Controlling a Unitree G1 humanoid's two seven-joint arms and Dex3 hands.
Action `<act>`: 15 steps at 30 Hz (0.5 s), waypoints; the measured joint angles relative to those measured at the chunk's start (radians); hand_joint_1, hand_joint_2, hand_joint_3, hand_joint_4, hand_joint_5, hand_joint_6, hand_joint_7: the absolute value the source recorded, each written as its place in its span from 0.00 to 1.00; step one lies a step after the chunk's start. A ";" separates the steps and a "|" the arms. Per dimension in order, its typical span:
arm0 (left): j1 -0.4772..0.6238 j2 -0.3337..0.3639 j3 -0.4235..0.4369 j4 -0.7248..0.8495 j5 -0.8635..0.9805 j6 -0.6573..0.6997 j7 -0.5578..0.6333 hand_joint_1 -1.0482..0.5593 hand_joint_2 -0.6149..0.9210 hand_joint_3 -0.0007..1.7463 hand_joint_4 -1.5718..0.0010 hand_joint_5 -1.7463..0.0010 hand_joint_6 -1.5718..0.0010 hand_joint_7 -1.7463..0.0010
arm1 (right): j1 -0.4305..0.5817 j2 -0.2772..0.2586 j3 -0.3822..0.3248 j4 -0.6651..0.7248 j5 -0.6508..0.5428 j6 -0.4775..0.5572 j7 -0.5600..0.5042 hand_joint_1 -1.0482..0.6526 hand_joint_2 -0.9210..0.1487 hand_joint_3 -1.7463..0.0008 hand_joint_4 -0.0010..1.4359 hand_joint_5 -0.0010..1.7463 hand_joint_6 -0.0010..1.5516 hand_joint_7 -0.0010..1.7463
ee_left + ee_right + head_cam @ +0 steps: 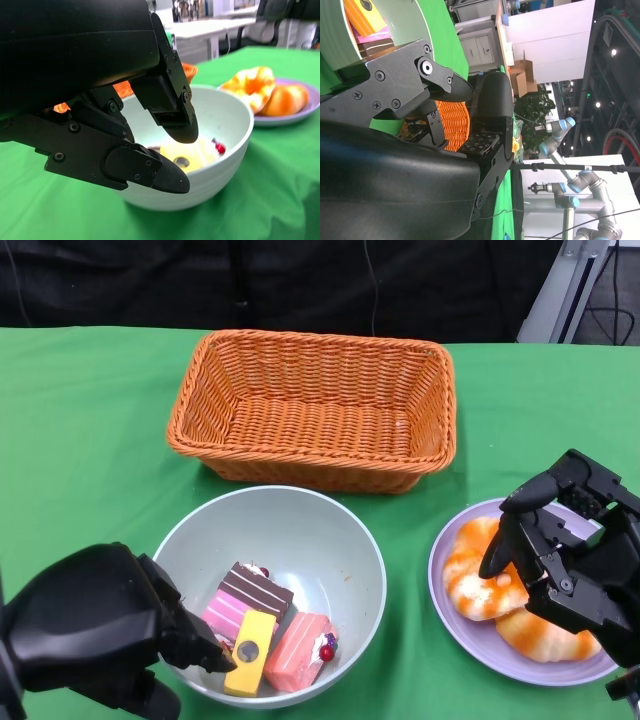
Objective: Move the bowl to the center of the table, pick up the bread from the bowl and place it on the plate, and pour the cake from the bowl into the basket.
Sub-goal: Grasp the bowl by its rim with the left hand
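Nearest me, my left hand point(95, 635) has its fingers point(172, 107) open at the near rim of the pale green bowl point(330, 525), not pinching it. Four cake pieces point(262, 630) lie inside. To the right, my right hand point(570, 545) hovers over the purple plate point(445, 545), fingers nearly closed and holding nothing; two bread pieces point(480, 575) already rest there. Farthest on the green counter point(80, 420), one empty wicker basket point(310, 405) waits behind the bowl.
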 measured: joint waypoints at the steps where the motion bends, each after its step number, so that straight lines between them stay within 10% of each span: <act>1: 0.000 0.002 -0.012 -0.002 0.014 0.012 0.002 0.27 1.00 0.02 0.36 0.97 0.38 1.00 | 0.001 0.000 0.000 -0.001 0.002 0.000 0.000 0.55 0.20 0.54 0.48 0.92 0.43 0.69; 15: -0.037 0.050 -0.144 -0.025 0.024 0.090 0.017 0.28 1.00 0.04 0.37 0.99 0.38 1.00 | 0.005 0.007 0.001 -0.001 0.012 0.001 -0.003 0.55 0.18 0.56 0.47 0.92 0.42 0.69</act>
